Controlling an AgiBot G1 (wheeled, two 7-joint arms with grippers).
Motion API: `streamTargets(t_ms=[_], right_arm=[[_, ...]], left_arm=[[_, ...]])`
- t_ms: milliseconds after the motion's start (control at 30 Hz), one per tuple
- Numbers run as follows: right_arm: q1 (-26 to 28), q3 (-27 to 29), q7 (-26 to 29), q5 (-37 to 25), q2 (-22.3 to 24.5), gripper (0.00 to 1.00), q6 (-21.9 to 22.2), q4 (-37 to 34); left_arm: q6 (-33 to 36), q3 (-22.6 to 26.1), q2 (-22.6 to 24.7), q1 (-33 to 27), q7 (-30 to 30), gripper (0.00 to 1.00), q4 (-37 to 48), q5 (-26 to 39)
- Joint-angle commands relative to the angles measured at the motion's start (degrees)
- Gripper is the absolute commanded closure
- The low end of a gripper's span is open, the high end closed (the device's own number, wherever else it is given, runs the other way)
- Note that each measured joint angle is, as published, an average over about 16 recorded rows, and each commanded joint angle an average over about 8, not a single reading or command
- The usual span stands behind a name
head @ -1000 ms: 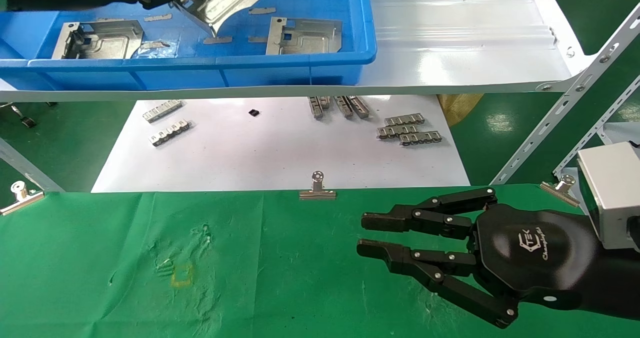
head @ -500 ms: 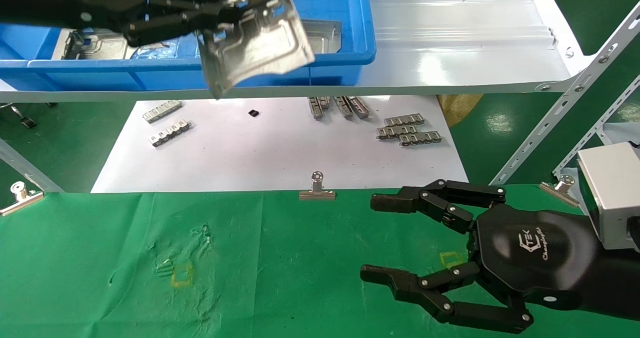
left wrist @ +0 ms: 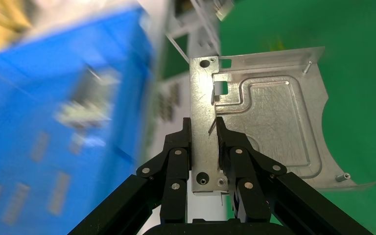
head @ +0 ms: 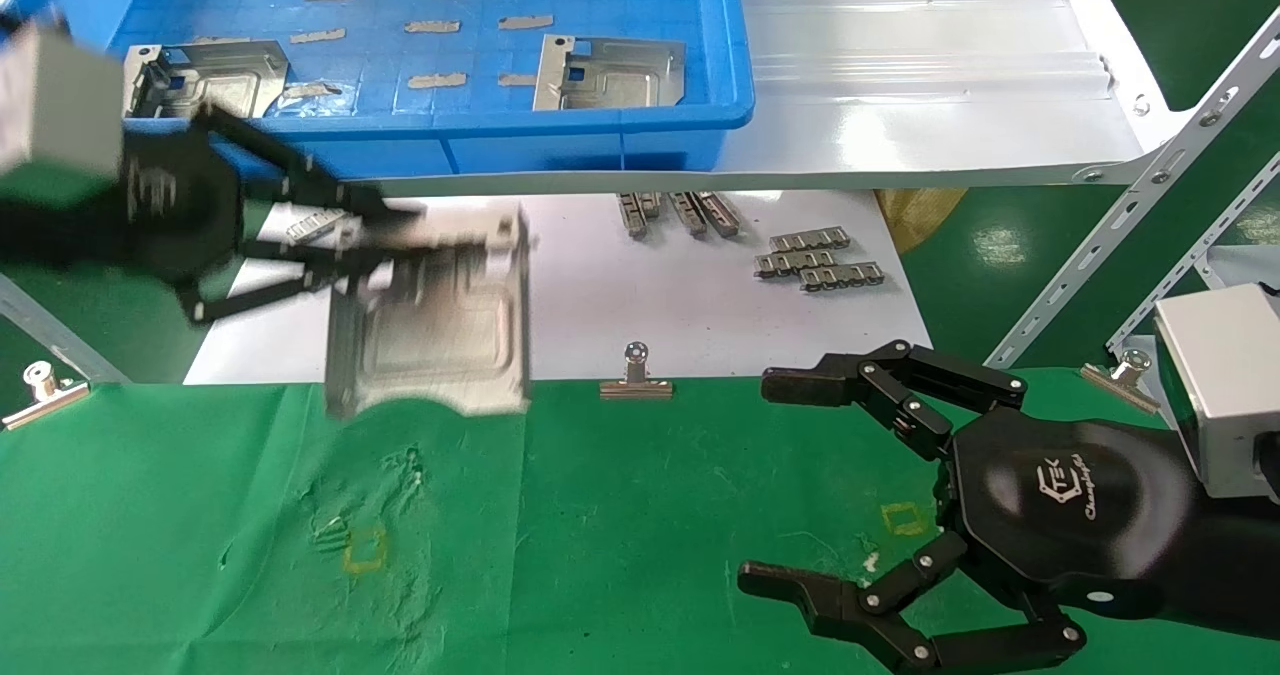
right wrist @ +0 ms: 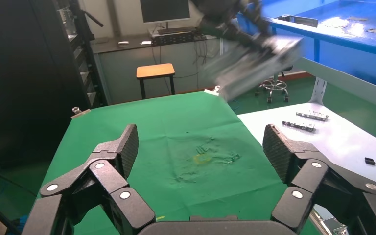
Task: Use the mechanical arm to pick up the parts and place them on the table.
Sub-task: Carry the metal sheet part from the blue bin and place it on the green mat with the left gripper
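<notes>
left gripper (head: 455, 245) fingers clamped on part (head: 430, 330), above desk (head: 640, 515) edge | right gripper (head: 800, 485) spread wide, empty | none placed; two parts (head: 610, 73) wait in tray (head: 640, 115)

We saw the table (head: 620, 515) under wrinkled green cloth, with yellow square outlines (head: 364, 550) marked at about 7 and 4 o'clock. Binder clips (head: 635, 375) gripped its far edge. Beyond it, toward 12 o'clock, lay a white sheet (head: 600, 305) carrying ridged metal strips (head: 815, 260). Above that, a white shelf (head: 930, 95) bore a blue tray (head: 600, 135) at 11 o'clock, with two silver plates (head: 610, 73) lying flat inside.
</notes>
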Motion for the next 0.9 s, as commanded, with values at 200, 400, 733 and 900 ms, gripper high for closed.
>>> streamTargets(t_ms=[200, 400, 733, 900], right_arm=[[0.00, 0.00, 0.00, 0.00, 0.00, 0.00, 0.00, 0.00], [0.00, 0.00, 0.00, 0.00, 0.00, 0.00, 0.00, 0.00], [0.00, 0.00, 0.00, 0.00, 0.00, 0.00, 0.00, 0.00], [0.00, 0.00, 0.00, 0.00, 0.00, 0.00, 0.00, 0.00]], left_arm=[[-1.92, 7.44, -1.64, 3.71, 8.23, 1.00, 0.08, 3.01], [-4.00, 9.40, 0.07, 5.72, 13.05, 1.00, 8.16, 5.88], [-3.42, 11.01, 2.69, 8.12, 17.95, 0.48, 15.68, 7.37], [-4.78, 11.63, 4.04, 8.49, 19.79, 0.00, 17.58, 8.46]])
